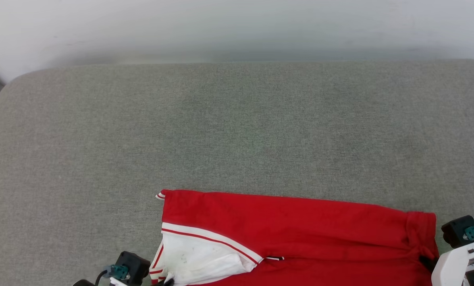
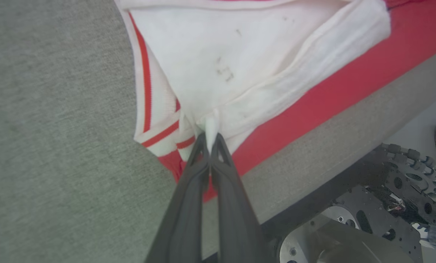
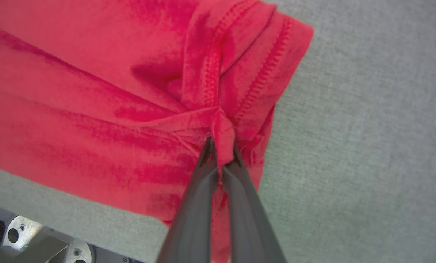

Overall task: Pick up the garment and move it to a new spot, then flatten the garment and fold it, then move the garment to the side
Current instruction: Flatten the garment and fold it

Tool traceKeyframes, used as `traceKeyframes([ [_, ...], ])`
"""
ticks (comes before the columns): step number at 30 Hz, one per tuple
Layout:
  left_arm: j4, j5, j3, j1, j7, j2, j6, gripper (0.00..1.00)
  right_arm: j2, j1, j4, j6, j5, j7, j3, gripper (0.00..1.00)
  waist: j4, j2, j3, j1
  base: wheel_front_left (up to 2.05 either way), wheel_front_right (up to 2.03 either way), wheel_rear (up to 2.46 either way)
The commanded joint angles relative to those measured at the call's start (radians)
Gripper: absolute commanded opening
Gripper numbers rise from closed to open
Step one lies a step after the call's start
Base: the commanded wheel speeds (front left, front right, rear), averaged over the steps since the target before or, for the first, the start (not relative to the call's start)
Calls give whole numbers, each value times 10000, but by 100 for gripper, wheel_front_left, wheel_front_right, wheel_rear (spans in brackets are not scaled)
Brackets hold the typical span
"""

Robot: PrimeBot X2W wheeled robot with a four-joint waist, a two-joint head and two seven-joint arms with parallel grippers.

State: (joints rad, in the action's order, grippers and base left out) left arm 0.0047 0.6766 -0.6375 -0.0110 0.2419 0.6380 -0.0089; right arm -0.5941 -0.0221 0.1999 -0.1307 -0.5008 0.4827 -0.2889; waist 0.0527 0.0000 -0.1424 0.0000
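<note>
both grippers pinch the garment [image 1: 284, 226] on the grey cushion [image 1: 237, 127].

garment [image 1: 300, 226] at near edge of cushion [image 1: 237, 131]

— What's carrying it all?
— A grey woven cushion [image 1: 237, 127], wide, its corner rounded off at ten o'clock.
— And lying on it?
— One red garment [image 1: 300, 226], stretched flat along the near edge from seven to four o'clock. Its white sleeve [image 1: 197, 258] with red-striped trim sits at the seven-o'clock end, and the red hem is bunched at the four-o'clock end.
</note>
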Motion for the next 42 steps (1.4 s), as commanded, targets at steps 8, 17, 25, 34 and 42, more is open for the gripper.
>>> traceKeyframes([
  [8, 537, -209, 80, -240, -723, -288, 99, 100, 362, -161, 125, 4, -412, -218, 181, 100, -78, 0, 270, 0, 0, 0, 0],
  [17, -242, -522, 1508, -291, -3689, -715, 1113, 100, 1106, 228, -1785, 3, -576, 534, 2309, 100, -92, 0, 847, 0, 0, 0, 0],
  [25, -969, -1500, 3295, 89, -5075, -1752, 1976, 100, 2649, 891, -2139, 3, 239, 1083, 4178, 100, -42, 0, 918, 0, 0, 0, 0],
  [34, -2523, -4718, 5056, 1489, -5065, -3191, 1831, 100, 3901, 1293, -1933, 3, 924, 1203, 5388, 100, 39, 0, 742, 0, 0, 0, 0],
  [42, -2216, -5511, 5463, 1569, -5067, -3905, 952, 100, 4311, 1204, -1142, 3, 702, 1048, 5932, 100, 300, 0, 516, 0, 0, 0, 0],
])
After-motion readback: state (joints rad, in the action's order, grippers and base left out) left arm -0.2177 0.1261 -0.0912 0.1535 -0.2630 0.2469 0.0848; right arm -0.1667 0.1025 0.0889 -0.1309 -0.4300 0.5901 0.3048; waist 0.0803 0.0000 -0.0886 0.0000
